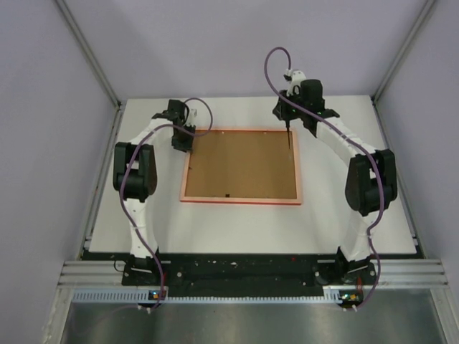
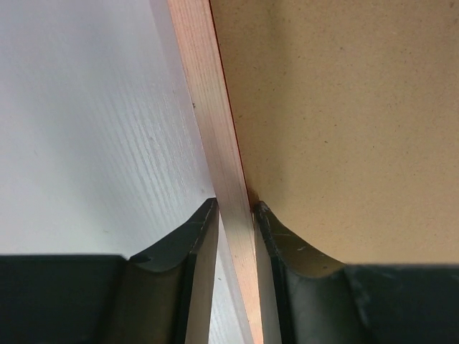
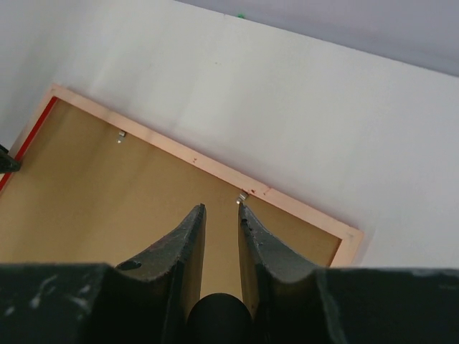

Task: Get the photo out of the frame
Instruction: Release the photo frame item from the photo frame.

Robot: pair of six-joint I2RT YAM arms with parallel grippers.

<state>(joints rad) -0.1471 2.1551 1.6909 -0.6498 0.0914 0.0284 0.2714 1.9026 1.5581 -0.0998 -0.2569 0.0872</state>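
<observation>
Top external: backing board inside frame

Soft, even bright light, faint shadows, top view slightly grainy, wrist close-ups soft-focused

The frame lies flat and back-up on the white table, about midway between the left and right edges and somewhat nearer the far edge than the near one. Its long sides run along those two edges. The rim is a pale pinkish-orange wood tone from behind, with a thin bright-red line at its outer edge. A plain brown backing board fills the opening, with small metal tabs along the far rim. The photo itself cannot be seen.
</observation>
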